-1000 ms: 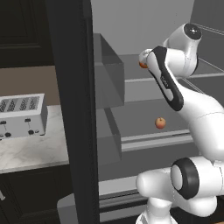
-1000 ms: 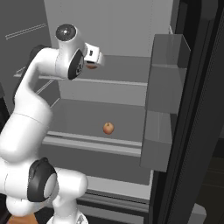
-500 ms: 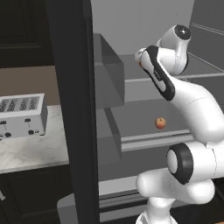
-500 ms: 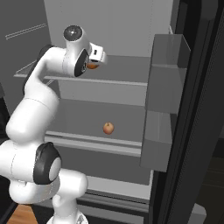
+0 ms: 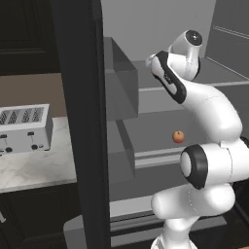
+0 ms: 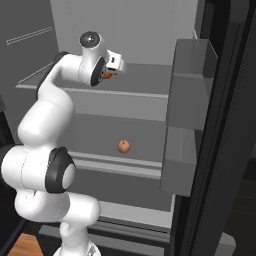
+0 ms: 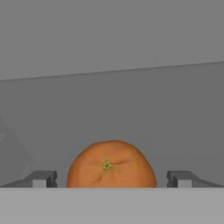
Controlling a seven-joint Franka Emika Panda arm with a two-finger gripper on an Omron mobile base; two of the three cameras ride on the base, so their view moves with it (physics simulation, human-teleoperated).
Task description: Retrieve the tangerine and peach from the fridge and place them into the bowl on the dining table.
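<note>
Pincer (image 7: 111, 179) wide apart, nothing held; I see one finger tip (image 7: 41, 178) on each side of the tangerine (image 7: 111, 164), gaps on both flanks. Fruit sits on the upper shelf (image 6: 135, 90) of the open fridge (image 5: 160, 34), stem dimple facing my hand camera. I judge it light, firm-skinned with slight give, round and smooth, so likely to roll or squirt out if pinched off-centre. Best hold: across its widest middle, gentle squeeze. Further down, peach (image 6: 124, 146) rests alone on the lower shelf (image 5: 160, 129), well apart from the tangerine.
</note>
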